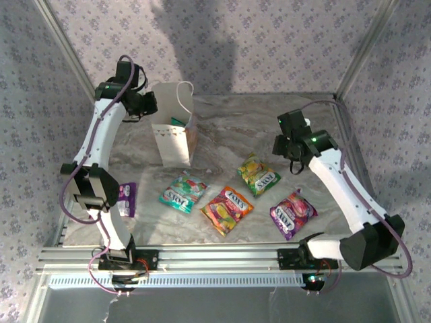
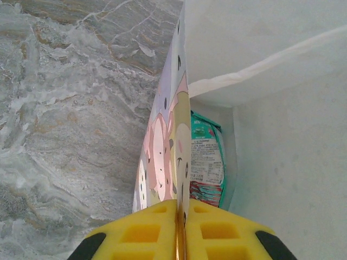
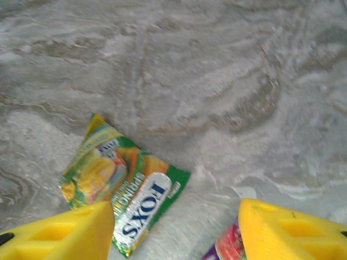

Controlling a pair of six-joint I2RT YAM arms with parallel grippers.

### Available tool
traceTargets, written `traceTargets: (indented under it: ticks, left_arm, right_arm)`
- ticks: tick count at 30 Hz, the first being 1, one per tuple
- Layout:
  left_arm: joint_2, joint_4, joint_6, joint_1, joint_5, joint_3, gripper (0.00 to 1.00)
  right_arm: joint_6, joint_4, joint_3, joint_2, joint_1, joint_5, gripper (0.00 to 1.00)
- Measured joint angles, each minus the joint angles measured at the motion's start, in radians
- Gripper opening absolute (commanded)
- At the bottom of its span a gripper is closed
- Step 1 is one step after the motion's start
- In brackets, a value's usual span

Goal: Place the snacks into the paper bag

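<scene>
Our left tool [image 2: 178,230] is pinched shut on the side wall of the paper bag [image 1: 172,142], which stands at the back left of the table [image 1: 222,114]. This grip should steady the bag, mouth up. One teal snack [image 2: 208,157] is already inside. Our right tool [image 3: 176,230] hangs with its two fingers apart, high above the table, off to the side of the yellow-green snack [image 3: 126,195] (the one closest to it). To do this step well, we should move over and down, put one finger on each side of the snack, and squeeze softly so it does not slip. A second teal snack [image 1: 182,192], a red-orange snack [image 1: 227,209] and a purple snack [image 1: 293,214] lie near it, and another purple snack [image 1: 126,199] lies beside the left arm [image 1: 101,145]
</scene>
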Motion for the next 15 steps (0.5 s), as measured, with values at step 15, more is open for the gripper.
traceTargets:
  ticks: [15]
  left_arm:
    - [0.0, 0.013, 0.019, 0.0, 0.015, -0.067, 0.12]
  right_arm:
    - [0.107, -0.117, -0.245, -0.155, -0.237, -0.221, 0.76]
